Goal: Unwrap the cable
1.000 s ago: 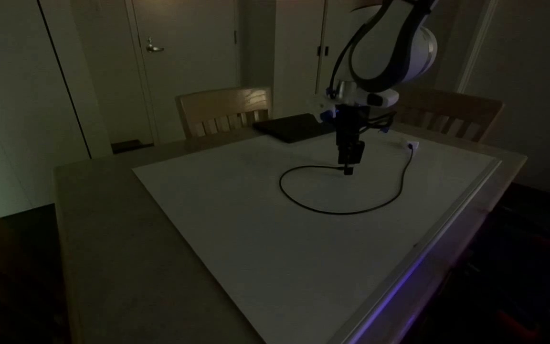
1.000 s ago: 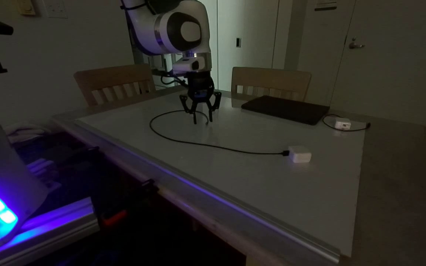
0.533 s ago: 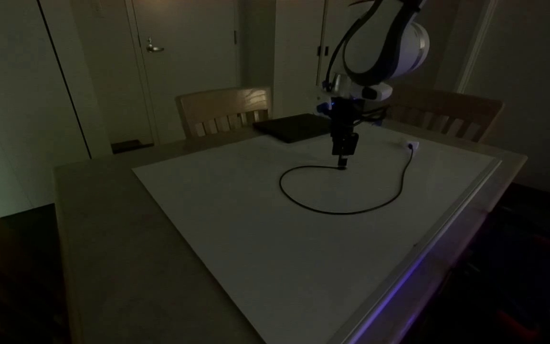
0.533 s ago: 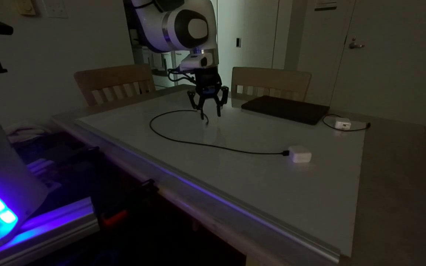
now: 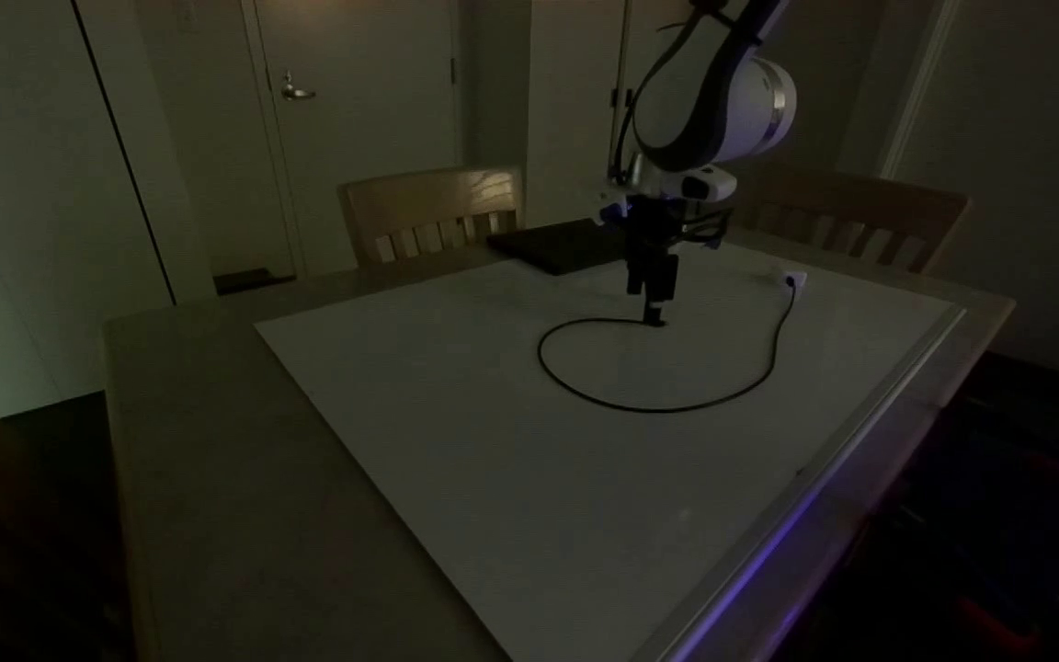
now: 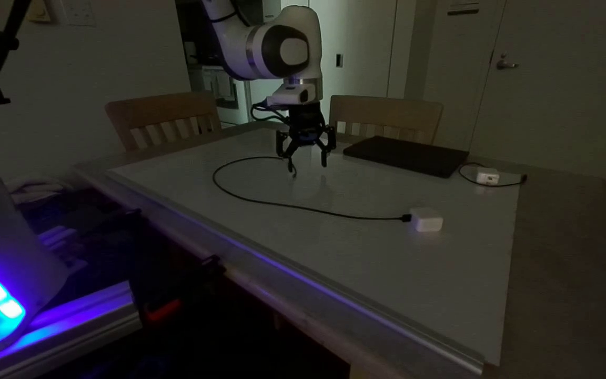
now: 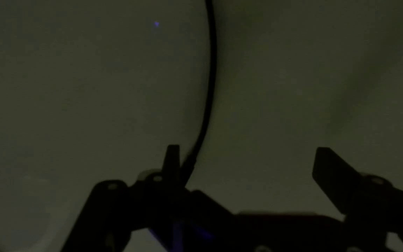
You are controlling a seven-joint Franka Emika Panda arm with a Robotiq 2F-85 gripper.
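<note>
The gripper (image 6: 307, 165) hovers, jaws wide, by the loose end of the cable (image 7: 213, 63); white plug (image 6: 426, 220) at the other end!

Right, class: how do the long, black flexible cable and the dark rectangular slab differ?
The cable is thin; the slab is broad. The cable curves; the slab has straight edges. The cable's end lies by the end effector; the slab lies farther off. Both are dark.

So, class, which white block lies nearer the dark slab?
The block with a short cord beside it; the other block, farther from the slab, sits at one end of the long cable.
</note>
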